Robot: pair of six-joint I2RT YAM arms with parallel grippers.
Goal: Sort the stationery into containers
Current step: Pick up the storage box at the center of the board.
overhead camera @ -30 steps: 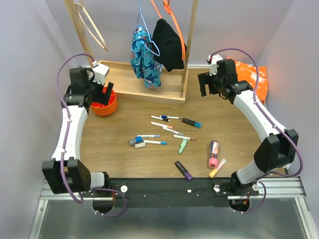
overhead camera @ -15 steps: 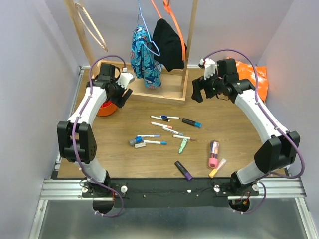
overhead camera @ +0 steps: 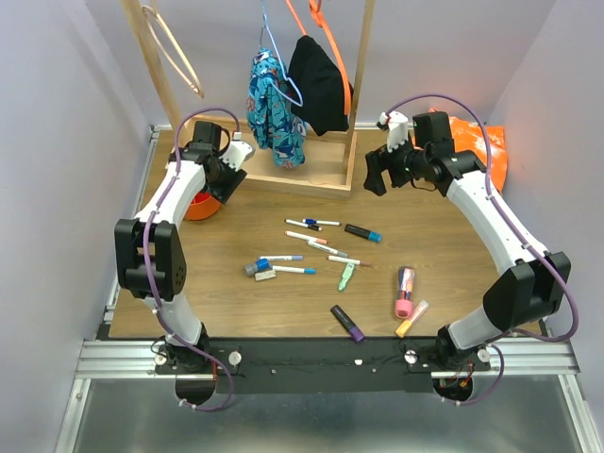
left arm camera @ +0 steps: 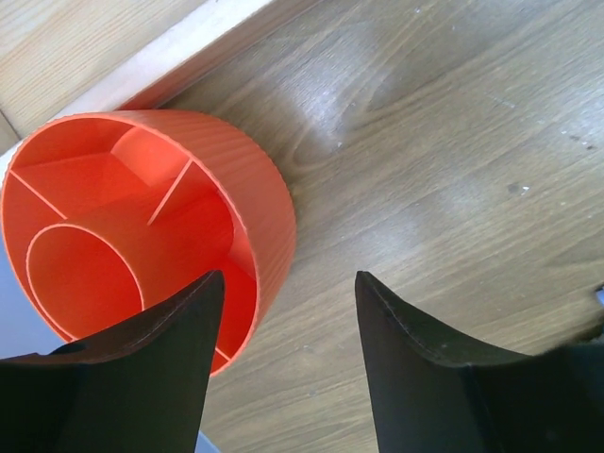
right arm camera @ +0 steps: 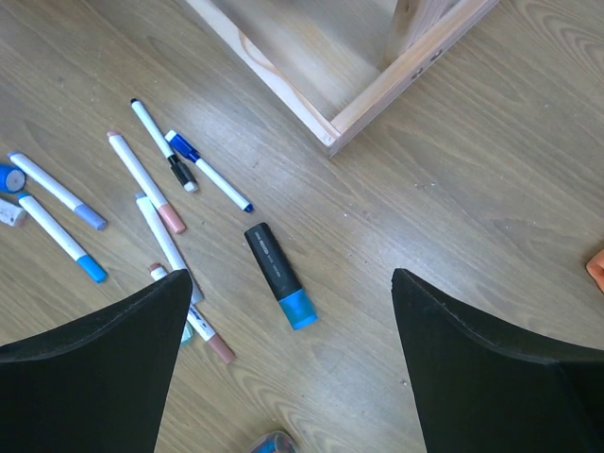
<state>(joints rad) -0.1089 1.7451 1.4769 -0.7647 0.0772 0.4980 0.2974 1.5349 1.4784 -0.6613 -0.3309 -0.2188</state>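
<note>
The sorting looks barely begun. Every piece of stationery in view lies loose on the worktop, and the compartments of the orange cup that show hold nothing. The left gripper hangs over the cup's wall at the worktop's far left, its jaws partly apart with nothing between them. The right gripper hovers near the corner of the wooden rack base, jaws spread wide and empty. The black highlighter with the blue end lies slantwise right beneath it. I judge a pick to be the step in hand, and the left arm the better placed for it. It would need to drop onto the cup's wall, set the jaws across it and close. Only the top view gives the whole spread, including the purple highlighter and yellow highlighter near the arm bases, which neither wrist camera takes in; there the cup is half hidden by the left arm. Only the left wrist view shows the cup's dividers and round centre well. The right wrist and top views both show how the highlighter lies and the thin pens just beside it.
</note>
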